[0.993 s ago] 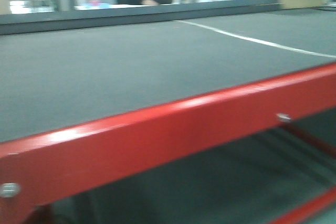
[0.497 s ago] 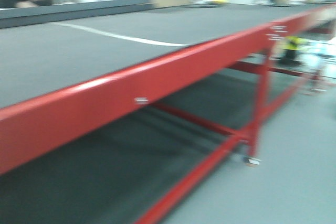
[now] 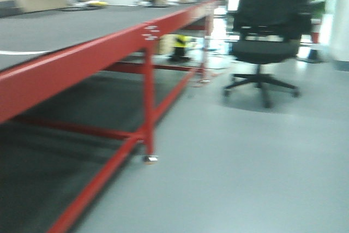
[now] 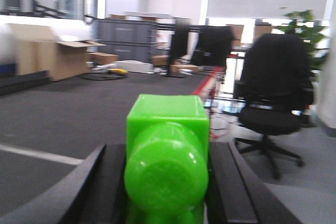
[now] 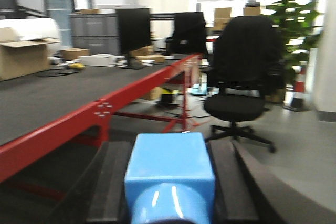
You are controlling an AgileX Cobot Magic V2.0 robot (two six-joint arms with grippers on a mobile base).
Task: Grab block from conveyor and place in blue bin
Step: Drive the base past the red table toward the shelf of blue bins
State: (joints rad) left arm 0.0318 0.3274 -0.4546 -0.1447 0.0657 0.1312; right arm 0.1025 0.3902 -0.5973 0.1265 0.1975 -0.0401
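Whereas the front shows conveyor, left fingers clamp a green block.

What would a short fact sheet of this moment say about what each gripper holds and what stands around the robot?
left gripper: shut on a green block
right gripper: shut on a blue block
conveyor: dark grey belt on a red frame, at the left of the front view
floor beside it: black office chair
background: open cardboard box, potted plant
blue bin: not in any view
picture quality: front view blurred
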